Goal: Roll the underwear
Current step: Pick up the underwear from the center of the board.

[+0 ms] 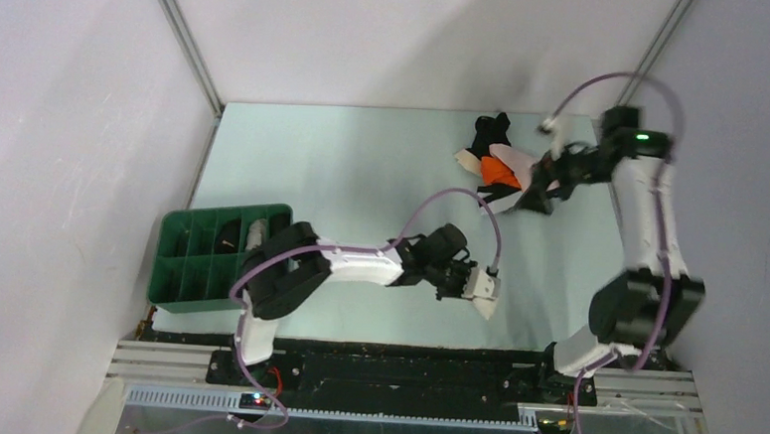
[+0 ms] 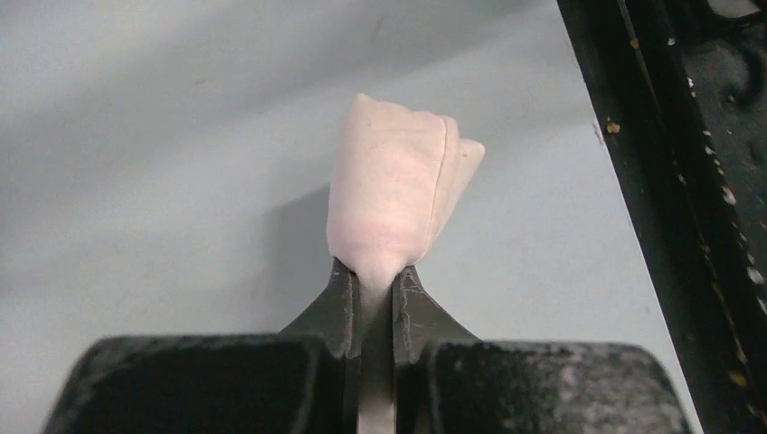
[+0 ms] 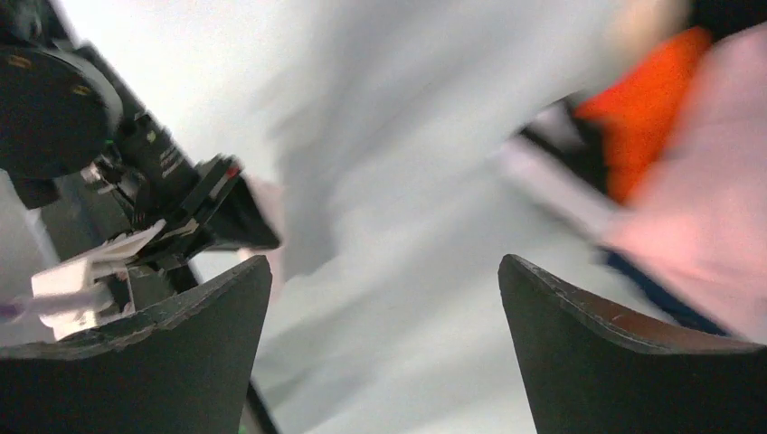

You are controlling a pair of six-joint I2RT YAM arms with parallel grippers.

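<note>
Right wrist view blurred: right pincer (image 3: 384, 264) gaping, underwear pile (image 3: 696, 208) smeared; left pincer (image 2: 375, 271) clamps pink roll (image 2: 393, 181).

a flat, pale mint-green table top (image 1: 363, 176) carries everything. a dark green plastic tray with dividers (image 1: 163, 265) stands on it at the near left corner. well to the right of the tray and farther back lies a loose heap of small cloth garments (image 1: 511, 169), black, orange, pale pink and white, all touching. right of the tray, near the front edge, a pale pink rolled cloth garment (image 1: 485, 300) sits low over the surface; contact cannot be told.
</note>
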